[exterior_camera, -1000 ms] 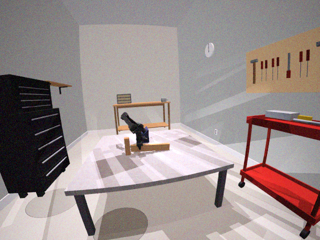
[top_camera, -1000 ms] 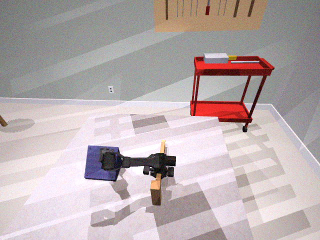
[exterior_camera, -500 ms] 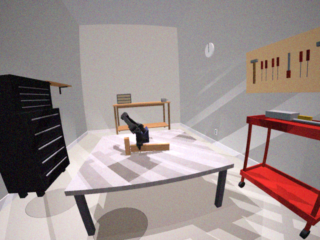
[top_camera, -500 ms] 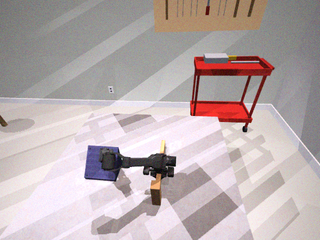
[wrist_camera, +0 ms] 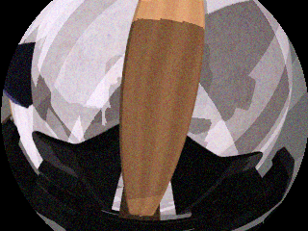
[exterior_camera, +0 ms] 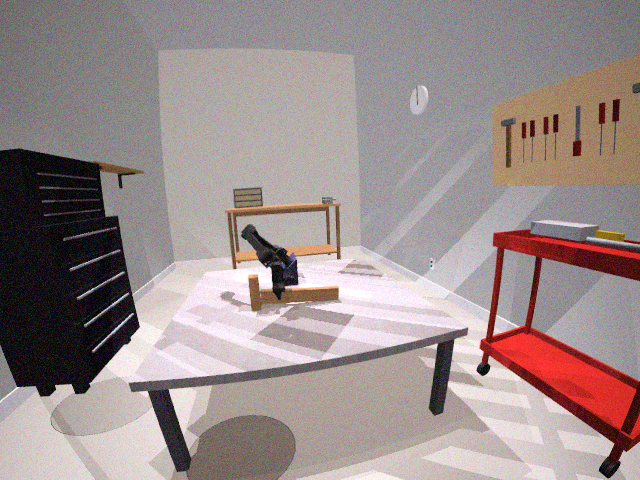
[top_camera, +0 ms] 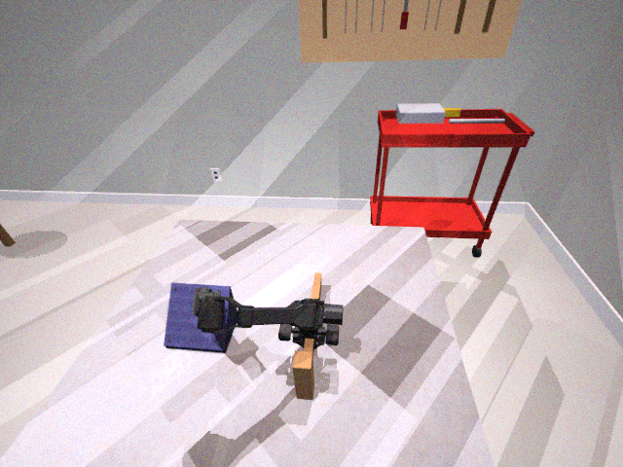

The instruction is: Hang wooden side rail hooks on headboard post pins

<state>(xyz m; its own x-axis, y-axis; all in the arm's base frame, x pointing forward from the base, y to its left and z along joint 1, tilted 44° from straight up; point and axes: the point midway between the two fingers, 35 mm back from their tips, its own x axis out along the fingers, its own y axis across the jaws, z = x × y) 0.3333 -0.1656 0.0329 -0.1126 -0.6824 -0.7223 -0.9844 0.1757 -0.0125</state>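
The wooden rail [top_camera: 316,285] [exterior_camera: 312,294] [wrist_camera: 161,106] runs lengthwise away from the upright headboard post [top_camera: 304,377] [exterior_camera: 254,292]. My gripper [top_camera: 309,338] [exterior_camera: 279,295] [wrist_camera: 148,125] points down and is shut on the rail, nearer its post end, with a black finger on each side. The rail's near end meets the post's face or stands very close to it. The far end appears low at the table top. The hooks, the slot and its pins are hidden in all views, so whether the hooks sit on the pins cannot be told.
The blue block [top_camera: 198,321] under my arm's base stands left of the rail in the top view. The table's front edge [exterior_camera: 310,364] lies well beyond the post and rail. A red cart [top_camera: 427,213] [exterior_camera: 563,356] stands off the table.
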